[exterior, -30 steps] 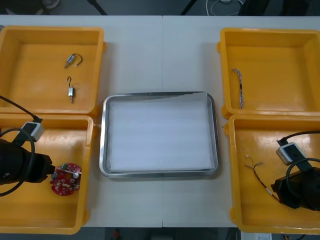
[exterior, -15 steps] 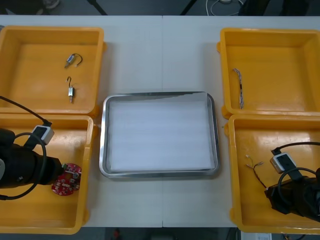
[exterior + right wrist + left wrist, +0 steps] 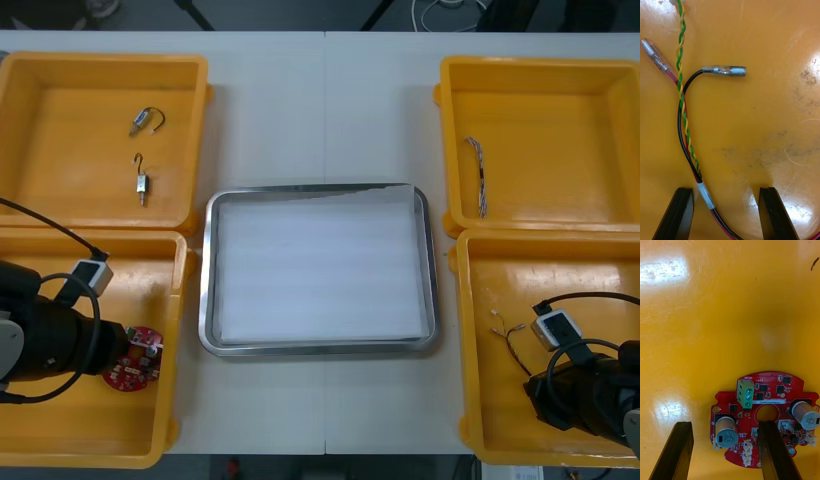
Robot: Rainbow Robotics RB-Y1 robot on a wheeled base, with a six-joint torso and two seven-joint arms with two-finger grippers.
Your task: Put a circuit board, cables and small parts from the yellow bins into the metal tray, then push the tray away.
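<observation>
A round red circuit board [image 3: 134, 358] lies in the near-left yellow bin [image 3: 60, 435]. My left gripper [image 3: 116, 352] is right at its left edge. In the left wrist view the left gripper [image 3: 724, 452] is open just above the bin floor, and the board [image 3: 771, 390] lies partly between the fingers, with one finger [image 3: 773, 450] over its middle. A cable bundle of black, red and yellow-green wires [image 3: 510, 338] lies in the near-right bin [image 3: 520, 270]. My right gripper [image 3: 725, 215] is open astride this cable [image 3: 685, 123]. The metal tray [image 3: 205, 280], white inside, sits between the bins.
Two small metal parts [image 3: 147, 120] [image 3: 142, 184] lie in the far-left bin. A twisted blue and white cable [image 3: 478, 176] lies in the far-right bin. The bin walls stand close beside both arms.
The left arm has shifted right and a little nearer, closing on the circuit board. The right arm has moved left and nearer, over the cable bundle.
</observation>
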